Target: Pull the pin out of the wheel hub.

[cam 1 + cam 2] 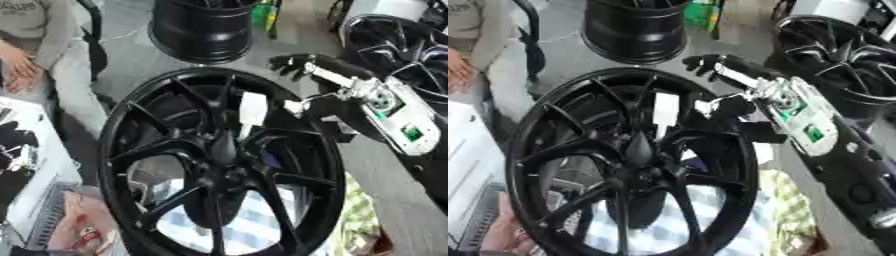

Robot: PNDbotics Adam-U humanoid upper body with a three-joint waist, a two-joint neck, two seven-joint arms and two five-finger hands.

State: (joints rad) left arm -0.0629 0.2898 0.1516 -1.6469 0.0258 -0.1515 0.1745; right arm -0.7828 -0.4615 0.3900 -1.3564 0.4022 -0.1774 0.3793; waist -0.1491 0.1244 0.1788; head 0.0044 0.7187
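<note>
Right in the middle stands a big black wheel (219, 165), round and shiny, with thin spokes that meet at a dark hub (223, 150). A white pin (252, 111), flat and long, stands just above the hub between two spokes, near the wheel's top rim. The right hand (302, 67) comes in from the upper right on a black and silver arm. It sits by the wheel's top right rim, close to the pin but not holding it. Its dark fingers (702, 65) look bent, but it is almost fully open. A blue and white checked cloth (245, 225) shows through the gaps between the spokes. Two more black wheels (203, 30) stand behind.
</note>
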